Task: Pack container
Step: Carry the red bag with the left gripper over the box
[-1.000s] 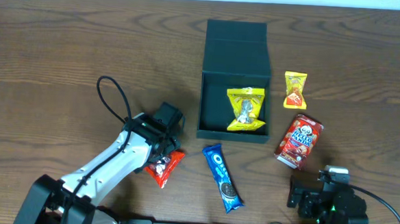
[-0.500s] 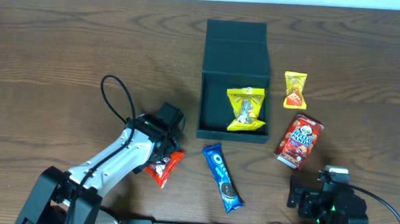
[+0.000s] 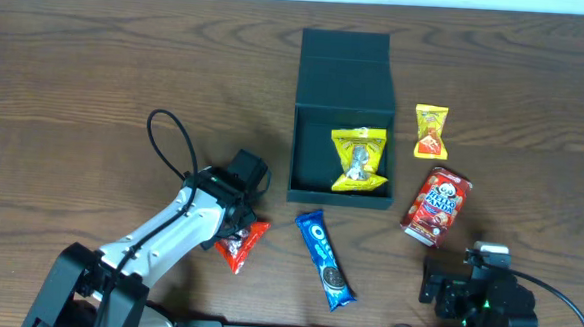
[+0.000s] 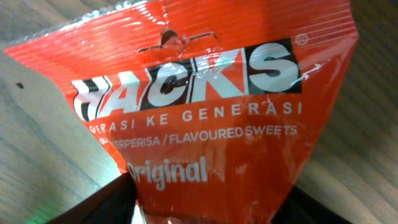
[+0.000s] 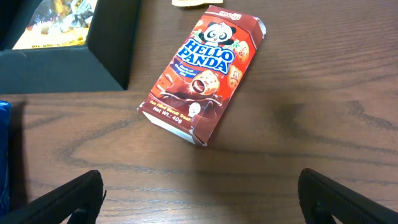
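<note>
The container point(image 3: 338, 197) is a dark teal-black box, lid open flat behind it. It holds a yellow snack packet point(image 3: 357, 159). Its front wall also shows in the right wrist view point(image 5: 62, 65). My left gripper point(image 3: 235, 225) is low over the table, left of the box. In the left wrist view its fingers point(image 4: 211, 208) are closing around a red Hacks sweets packet point(image 4: 205, 106), which lies at the front left point(image 3: 242, 245). My right gripper point(image 5: 200, 199) is open and empty at the front right point(image 3: 466, 285), near a red Hello Panda box point(image 5: 202, 74).
A blue Oreo packet point(image 3: 324, 257) lies in front of the container. The Hello Panda box point(image 3: 436, 203) and a small yellow-and-red packet point(image 3: 431, 131) lie to the container's right. The left arm's black cable point(image 3: 168, 142) loops above the table.
The left arm shifted slightly a second ago and has held still since. The red packet, the other snacks and the right arm have not moved.
</note>
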Robot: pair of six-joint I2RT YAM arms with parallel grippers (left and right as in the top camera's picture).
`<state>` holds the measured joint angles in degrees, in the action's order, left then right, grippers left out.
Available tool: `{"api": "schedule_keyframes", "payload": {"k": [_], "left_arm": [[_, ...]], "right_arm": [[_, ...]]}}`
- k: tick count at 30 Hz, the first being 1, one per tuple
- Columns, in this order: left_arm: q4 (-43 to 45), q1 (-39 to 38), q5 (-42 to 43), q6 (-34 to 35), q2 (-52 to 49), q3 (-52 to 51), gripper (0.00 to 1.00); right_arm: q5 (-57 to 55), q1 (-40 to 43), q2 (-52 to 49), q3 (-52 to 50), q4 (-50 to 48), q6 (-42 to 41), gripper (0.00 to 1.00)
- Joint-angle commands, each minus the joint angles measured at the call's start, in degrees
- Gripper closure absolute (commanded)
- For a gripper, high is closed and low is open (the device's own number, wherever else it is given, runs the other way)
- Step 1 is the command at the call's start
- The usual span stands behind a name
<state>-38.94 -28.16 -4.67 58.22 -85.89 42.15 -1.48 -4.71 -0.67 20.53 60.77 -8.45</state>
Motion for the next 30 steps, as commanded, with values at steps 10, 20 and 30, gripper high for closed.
{"api": "schedule_keyframes", "payload": {"k": [10, 20, 30], "left_arm": [[0.0, 0.3, -0.2, -0.5, -0.7, 0.3, 0.46], [-0.2, 0.3, -0.2, -0.6, -0.7, 0.3, 0.55], [-0.2, 0.3, -0.5, -1.1, -0.7, 0.3, 0.69]], "right_arm": [[0.0, 0.4, 0.3, -0.2, 0.3, 0.8, 0.01], [0.0, 0.4, 0.3, -0.2, 0.3, 0.8, 0.01], [0.0, 0.4, 0.3, -0.2, 0.3, 0.8, 0.01]]}}
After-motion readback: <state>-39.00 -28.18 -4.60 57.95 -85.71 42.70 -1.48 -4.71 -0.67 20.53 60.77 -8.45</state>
